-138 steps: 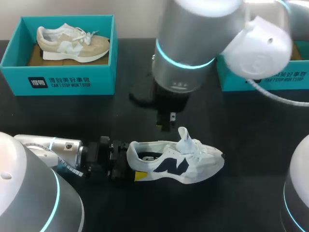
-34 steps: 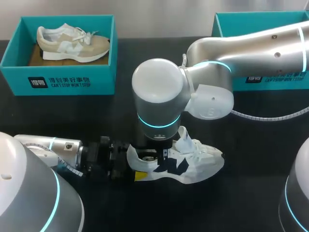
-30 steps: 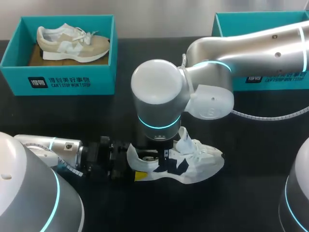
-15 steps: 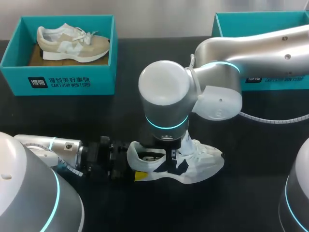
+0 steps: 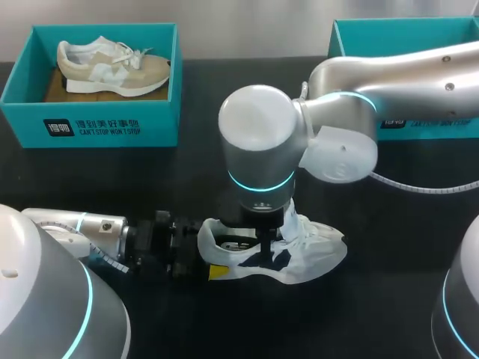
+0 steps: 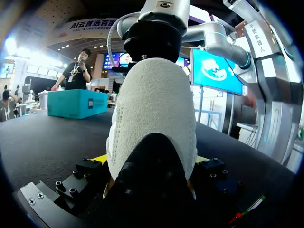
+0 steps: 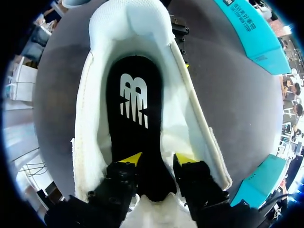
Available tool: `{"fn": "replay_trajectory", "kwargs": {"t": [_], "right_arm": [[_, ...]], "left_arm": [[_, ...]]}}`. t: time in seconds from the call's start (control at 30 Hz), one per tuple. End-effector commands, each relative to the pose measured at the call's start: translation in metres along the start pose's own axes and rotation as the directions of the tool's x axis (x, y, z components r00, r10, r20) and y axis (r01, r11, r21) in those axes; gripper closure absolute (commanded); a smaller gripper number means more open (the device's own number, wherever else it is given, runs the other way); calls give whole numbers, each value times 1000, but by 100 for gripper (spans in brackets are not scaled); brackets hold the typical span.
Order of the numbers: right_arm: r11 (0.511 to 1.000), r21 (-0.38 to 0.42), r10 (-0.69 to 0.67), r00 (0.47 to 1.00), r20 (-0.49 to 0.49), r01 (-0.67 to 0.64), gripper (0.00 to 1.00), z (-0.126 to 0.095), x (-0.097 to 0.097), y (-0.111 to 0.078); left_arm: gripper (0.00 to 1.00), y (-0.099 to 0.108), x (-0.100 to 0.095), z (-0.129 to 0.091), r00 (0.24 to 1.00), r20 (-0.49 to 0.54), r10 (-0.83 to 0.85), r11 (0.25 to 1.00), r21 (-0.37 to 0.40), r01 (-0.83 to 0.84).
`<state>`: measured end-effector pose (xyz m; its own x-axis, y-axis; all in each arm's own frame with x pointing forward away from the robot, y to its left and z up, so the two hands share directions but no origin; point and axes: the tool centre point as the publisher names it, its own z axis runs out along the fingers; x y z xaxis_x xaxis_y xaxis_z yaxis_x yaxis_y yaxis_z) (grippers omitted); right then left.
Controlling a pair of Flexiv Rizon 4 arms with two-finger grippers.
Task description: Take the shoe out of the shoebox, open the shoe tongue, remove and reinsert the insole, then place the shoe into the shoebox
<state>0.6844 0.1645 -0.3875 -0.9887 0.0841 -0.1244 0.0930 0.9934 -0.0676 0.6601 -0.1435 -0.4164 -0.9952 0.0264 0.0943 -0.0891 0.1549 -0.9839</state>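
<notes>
Dropping into the shoe [image 5: 299, 250], right gripper [image 7: 154, 161] now sits fingers-apart over the insole [image 7: 133, 109] while left gripper [image 6: 152, 160] clamps the shoe's heel, so insole pull is next

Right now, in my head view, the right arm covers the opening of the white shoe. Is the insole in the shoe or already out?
Observer: It is in. The right wrist view shows the black insole lying inside the shoe, and the right tool is down at its tongue end.
Operator: Does the left tool hold the heel from both sides?
Observer: Yes. In the left wrist view the left tool is shut on the heel and touches it on both sides.
</notes>
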Motion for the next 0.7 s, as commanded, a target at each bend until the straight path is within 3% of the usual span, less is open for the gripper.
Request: {"fn": "replay_trajectory", "kwargs": {"t": [0.03, 0.7], "right_arm": [[1000, 3, -6, 999, -37, 6, 53, 11, -5, 2], [1000, -26, -8, 972, -236, 2, 60, 24, 28, 9]], "left_arm": [[100, 3, 0, -2, 1000, 2, 0, 1000, 0, 0], [100, 3, 0, -2, 1000, 2, 0, 1000, 0, 0]]}}
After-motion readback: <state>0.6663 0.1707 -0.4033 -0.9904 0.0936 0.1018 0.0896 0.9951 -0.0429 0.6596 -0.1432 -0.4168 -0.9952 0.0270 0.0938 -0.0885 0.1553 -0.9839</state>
